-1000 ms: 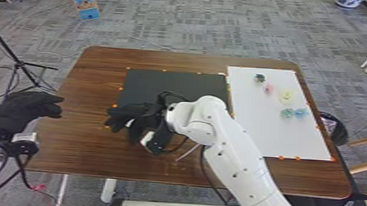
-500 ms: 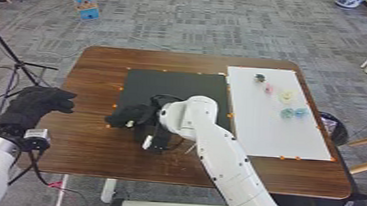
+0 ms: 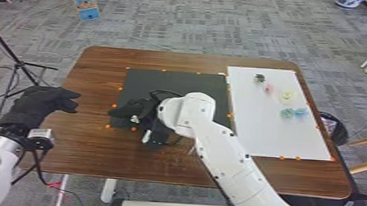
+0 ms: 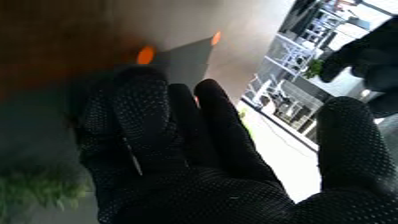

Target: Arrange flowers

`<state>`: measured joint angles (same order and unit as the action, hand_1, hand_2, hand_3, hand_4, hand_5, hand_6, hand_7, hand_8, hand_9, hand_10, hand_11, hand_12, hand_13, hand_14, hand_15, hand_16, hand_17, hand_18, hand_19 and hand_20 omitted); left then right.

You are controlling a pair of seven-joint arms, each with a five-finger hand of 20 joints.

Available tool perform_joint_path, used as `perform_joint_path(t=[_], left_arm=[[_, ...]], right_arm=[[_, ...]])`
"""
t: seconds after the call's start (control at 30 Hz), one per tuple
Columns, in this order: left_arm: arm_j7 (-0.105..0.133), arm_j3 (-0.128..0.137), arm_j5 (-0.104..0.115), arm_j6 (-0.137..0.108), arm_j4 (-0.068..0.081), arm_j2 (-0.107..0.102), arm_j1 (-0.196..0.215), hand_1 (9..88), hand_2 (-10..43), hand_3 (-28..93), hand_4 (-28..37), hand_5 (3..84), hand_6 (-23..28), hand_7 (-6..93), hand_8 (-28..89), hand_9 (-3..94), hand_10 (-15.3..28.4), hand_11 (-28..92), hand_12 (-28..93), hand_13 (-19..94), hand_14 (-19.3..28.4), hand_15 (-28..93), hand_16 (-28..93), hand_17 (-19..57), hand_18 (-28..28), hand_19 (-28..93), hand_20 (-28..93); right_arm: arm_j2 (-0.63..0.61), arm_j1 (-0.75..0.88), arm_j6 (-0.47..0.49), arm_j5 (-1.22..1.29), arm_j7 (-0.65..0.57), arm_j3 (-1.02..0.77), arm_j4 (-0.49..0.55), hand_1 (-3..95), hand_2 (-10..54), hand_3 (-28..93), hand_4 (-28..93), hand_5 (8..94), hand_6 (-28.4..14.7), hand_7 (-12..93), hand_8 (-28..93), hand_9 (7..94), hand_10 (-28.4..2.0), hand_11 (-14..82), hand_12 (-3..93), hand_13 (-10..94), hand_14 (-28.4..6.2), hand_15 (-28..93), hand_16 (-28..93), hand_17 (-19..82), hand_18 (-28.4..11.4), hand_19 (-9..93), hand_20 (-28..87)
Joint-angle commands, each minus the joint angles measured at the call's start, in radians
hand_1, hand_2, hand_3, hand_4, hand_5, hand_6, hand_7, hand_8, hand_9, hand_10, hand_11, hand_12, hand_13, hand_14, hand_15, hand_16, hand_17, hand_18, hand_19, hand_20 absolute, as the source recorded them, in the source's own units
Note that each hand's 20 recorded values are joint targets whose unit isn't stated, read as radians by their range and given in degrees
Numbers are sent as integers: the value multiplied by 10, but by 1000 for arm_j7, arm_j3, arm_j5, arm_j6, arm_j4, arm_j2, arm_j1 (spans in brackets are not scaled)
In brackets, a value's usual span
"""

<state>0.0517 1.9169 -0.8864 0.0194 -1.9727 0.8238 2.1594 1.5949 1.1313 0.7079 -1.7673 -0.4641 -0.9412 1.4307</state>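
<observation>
Grey carpet [image 3: 165,30] lies around a brown wooden surface [image 3: 89,162] in the head view, with one black mat [image 3: 141,81] and one white sheet [image 3: 285,140] side by side on it. Five small flower pieces rest on the white sheet: one dark green cluster [image 3: 259,78], one pink blossom [image 3: 268,88], one yellow blossom [image 3: 287,97], one teal blossom [image 3: 287,113] and one blue blossom [image 3: 300,112]. The last two sit side by side. The robot's right hand [image 3: 131,111] is low at the black mat's near left part; its left hand [image 3: 40,104] hovers off the surface's left side, fingers loosely bent and relaxed.

Right wrist view: the right hand's fingers [image 4: 151,120] are stretched out nearly straight, slightly spread, with the thumb [image 4: 351,145] well apart, pinching nothing. One clump of green foliage [image 4: 40,190] lies near that hand, against dark material, probably the mat. Two orange markers [image 4: 146,55] are plain here.

The arranging appears partly done: five pieces on the sheet, one green clump probably left to handle. Whether the sheet is the goal or the store, and whether its spacing is final, one cannot tell.
</observation>
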Motion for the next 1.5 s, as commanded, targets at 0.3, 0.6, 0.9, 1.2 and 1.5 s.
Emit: perform_joint_path(t=[0.3, 0.6, 0.9, 1.2, 1.5], left_arm=[[1, 11, -6, 8, -16, 17, 22, 353, 94, 696, -175, 641, 82, 183, 5, 595, 187, 399, 250, 492, 203, 633, 47, 148, 163, 483, 405], [13, 30, 0, -30, -7, 16, 42, 353, 104, 682, -174, 612, 50, 252, 1, 611, 152, 402, 226, 530, 184, 599, 48, 157, 162, 478, 404], [56, 4, 33, -147, 26, 3, 39, 344, 107, 692, -185, 630, 38, 249, 8, 634, 148, 384, 231, 547, 183, 582, 60, 162, 162, 474, 407], [58, 10, 38, -149, 25, 7, 49, 336, 109, 700, -189, 637, 35, 248, -45, 640, 144, 371, 233, 555, 181, 568, 63, 161, 161, 470, 408], [55, 15, 39, -136, 16, 11, 55, 333, 110, 702, -192, 640, 33, 248, -47, 646, 144, 363, 232, 563, 179, 555, 66, 161, 161, 468, 409]], right_arm=[[-131, -70, -40, 233, -77, 65, 167, 187, 195, 422, -130, 397, -120, 73, -81, 396, -152, 50, 67, 587, -222, 758, 289, 247, -284, 699, 619], [-285, -89, -52, 164, 10, 89, 298, 199, 195, 432, -130, 437, -111, 75, -77, 442, -156, 58, 92, 573, -222, 748, 279, 253, -284, 724, 622], [-265, -40, -100, -29, 82, 91, 218, 191, 190, 455, -137, 436, -112, 70, -77, 444, -155, 47, 98, 570, -233, 679, 266, 268, -284, 789, 635], [-260, -22, -74, -59, 63, 79, 175, 185, 190, 469, -144, 428, -112, 72, -76, 435, -151, 45, 94, 577, -233, 677, 264, 270, -284, 790, 626], [-259, -14, -59, -15, 32, 81, 179, 182, 191, 472, -147, 420, -112, 71, -74, 429, -154, 44, 93, 582, -233, 683, 263, 275, -284, 793, 629]])
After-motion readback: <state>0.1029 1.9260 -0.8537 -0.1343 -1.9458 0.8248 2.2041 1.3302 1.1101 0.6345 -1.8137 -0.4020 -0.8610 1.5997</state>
